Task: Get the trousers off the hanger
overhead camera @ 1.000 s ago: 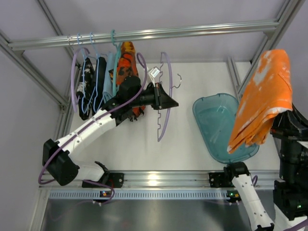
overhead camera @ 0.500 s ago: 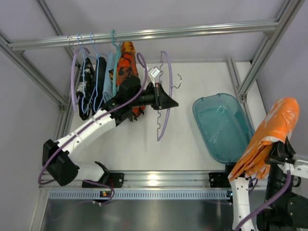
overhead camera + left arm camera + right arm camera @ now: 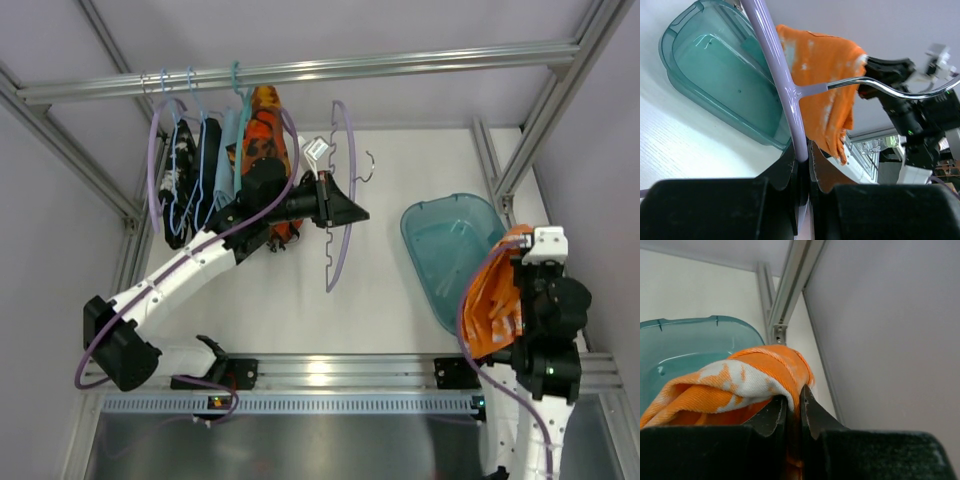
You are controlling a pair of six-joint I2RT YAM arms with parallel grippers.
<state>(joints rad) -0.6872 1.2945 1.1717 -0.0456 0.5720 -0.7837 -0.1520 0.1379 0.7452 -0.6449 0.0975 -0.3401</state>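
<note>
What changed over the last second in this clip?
The right hand, shut on the trousers, carried them down from high at the right to beside the teal tub. The left hand kept gripping the lilac hanger, barely shifting.

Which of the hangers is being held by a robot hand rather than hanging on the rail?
The pale lilac hanger, bare and clamped in the left hand; all the others hang on the rail.

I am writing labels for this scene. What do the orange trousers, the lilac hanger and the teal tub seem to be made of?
The trousers: soft matte cloth; it folds and shows a weave. The hanger: likely smooth glossy plastic, with a shiny metal-looking hook. The teal tub: probably translucent plastic; light glints on it.
</note>
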